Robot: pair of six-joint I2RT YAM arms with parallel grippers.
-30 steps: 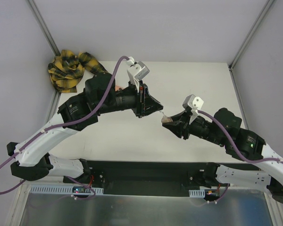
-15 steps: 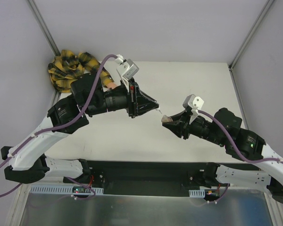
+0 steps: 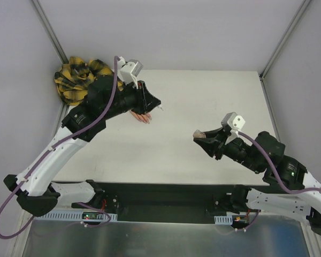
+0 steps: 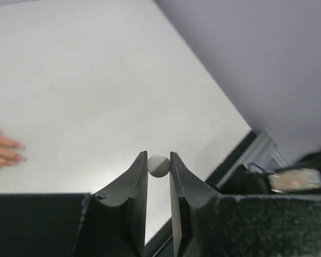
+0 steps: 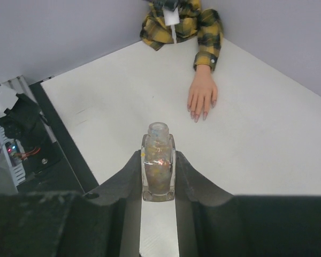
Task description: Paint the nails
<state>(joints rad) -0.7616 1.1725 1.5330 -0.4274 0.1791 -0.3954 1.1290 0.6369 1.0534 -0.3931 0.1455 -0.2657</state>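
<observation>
Overhead camera looks down on the whole table (image 3: 203,101); both wrist cameras, high and well away, share the mannequin hand (image 5: 202,97).

The left pincer (image 3: 160,109) reaches far forward, the right pincer (image 3: 198,135) angles leftward nearer the bases, both clamped.
</observation>
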